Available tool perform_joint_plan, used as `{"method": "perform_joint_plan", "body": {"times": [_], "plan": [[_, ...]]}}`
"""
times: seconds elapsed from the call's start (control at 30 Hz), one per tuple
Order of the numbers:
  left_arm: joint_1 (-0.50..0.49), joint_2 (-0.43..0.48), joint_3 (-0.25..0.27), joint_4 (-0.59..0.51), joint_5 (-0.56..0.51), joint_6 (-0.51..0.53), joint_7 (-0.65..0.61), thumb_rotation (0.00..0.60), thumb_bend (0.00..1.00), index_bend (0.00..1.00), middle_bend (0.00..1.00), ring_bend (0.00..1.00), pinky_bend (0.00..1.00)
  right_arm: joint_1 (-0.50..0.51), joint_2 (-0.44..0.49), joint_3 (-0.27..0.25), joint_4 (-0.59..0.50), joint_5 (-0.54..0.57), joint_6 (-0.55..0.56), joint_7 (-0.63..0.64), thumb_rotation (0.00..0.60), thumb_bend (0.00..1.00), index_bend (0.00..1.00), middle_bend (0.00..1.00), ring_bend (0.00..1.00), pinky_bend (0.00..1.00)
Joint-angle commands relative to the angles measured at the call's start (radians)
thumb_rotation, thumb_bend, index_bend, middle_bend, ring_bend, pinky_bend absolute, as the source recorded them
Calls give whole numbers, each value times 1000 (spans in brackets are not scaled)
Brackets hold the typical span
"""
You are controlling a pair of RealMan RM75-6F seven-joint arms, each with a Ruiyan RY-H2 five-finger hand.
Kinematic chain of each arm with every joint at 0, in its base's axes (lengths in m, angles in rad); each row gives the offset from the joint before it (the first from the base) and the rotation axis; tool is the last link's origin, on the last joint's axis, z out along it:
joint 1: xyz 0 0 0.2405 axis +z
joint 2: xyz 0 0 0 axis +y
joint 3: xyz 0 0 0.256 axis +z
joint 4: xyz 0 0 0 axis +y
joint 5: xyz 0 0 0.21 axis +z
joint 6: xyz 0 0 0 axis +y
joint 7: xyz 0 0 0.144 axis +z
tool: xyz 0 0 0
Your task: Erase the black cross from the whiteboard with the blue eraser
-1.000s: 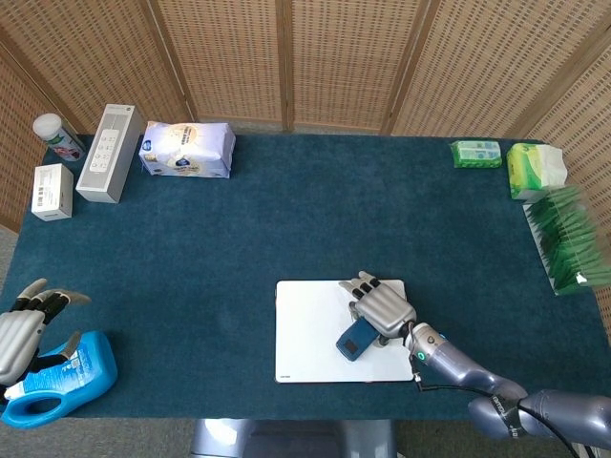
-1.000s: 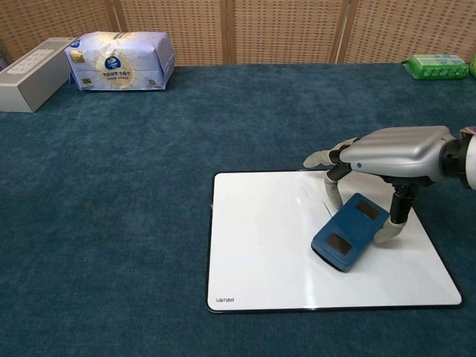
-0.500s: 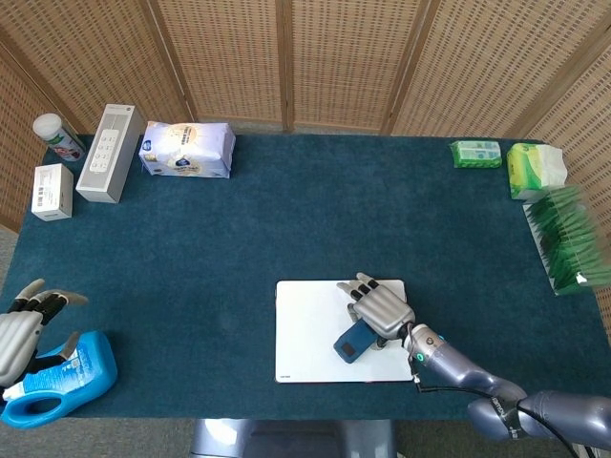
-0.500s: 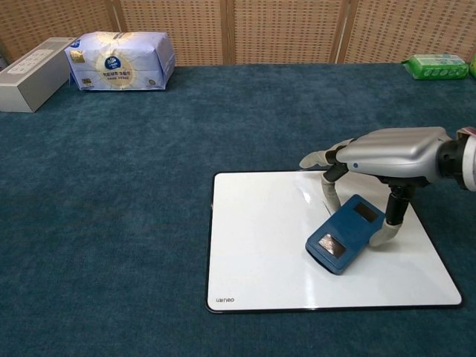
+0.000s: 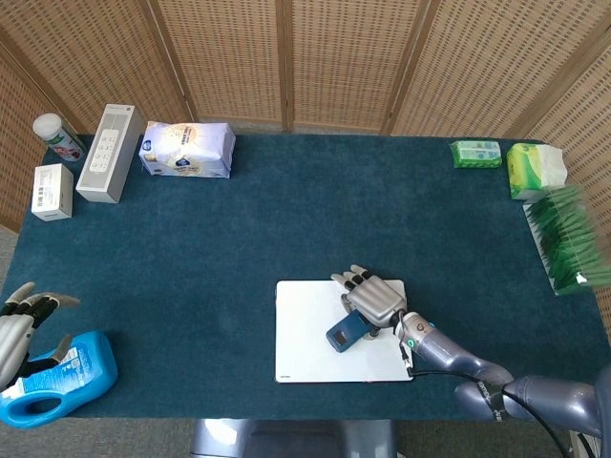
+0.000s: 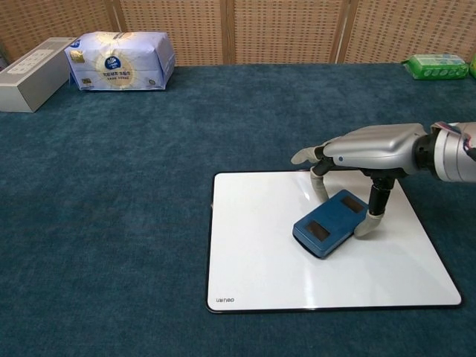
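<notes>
The white whiteboard [image 5: 305, 334] [image 6: 253, 268] lies near the table's front edge; its surface shows no black mark. My right hand [image 5: 370, 301] [image 6: 368, 149] grips the blue eraser [image 5: 346, 331] [image 6: 329, 223] from above, pressing it flat on the board's middle right part. My left hand [image 5: 17, 329] hovers at the far left with fingers spread, just above a blue bottle; the chest view does not show it.
A blue detergent bottle [image 5: 59, 380] lies at the front left. At the back left stand a grey box [image 5: 110, 153] [image 6: 33, 65], a tissue pack [image 5: 187, 150] [image 6: 121, 59], a small white box [image 5: 52, 191] and a can [image 5: 59, 138]. Green packs [image 5: 475, 154] [image 6: 439, 66] sit at the back right.
My right hand has slid the eraser to the left and away across the board. The left hand has drifted slightly towards the frame's left edge.
</notes>
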Motion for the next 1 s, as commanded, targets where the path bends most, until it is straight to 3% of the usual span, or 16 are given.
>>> {"method": "perform_joint_plan", "body": {"times": [0.03, 0.57, 1.0], "plan": [[-2, -1, -2, 0, 0, -2, 1, 600, 490, 276, 298, 227, 72, -8, 11, -12, -15, -5, 7, -3, 600, 48, 654, 48, 0, 0], [-26, -7, -9, -12, 13, -27, 18, 600, 490, 270, 294, 227, 72, -81, 90, -71, -147, -17, 97, -39, 600, 40, 667, 49, 0, 0], [-14, 1, -2, -16, 12, -14, 21, 600, 490, 270, 294, 227, 72, -51, 48, -43, -84, -24, 37, 15, 600, 42, 667, 50, 0, 0]]}}
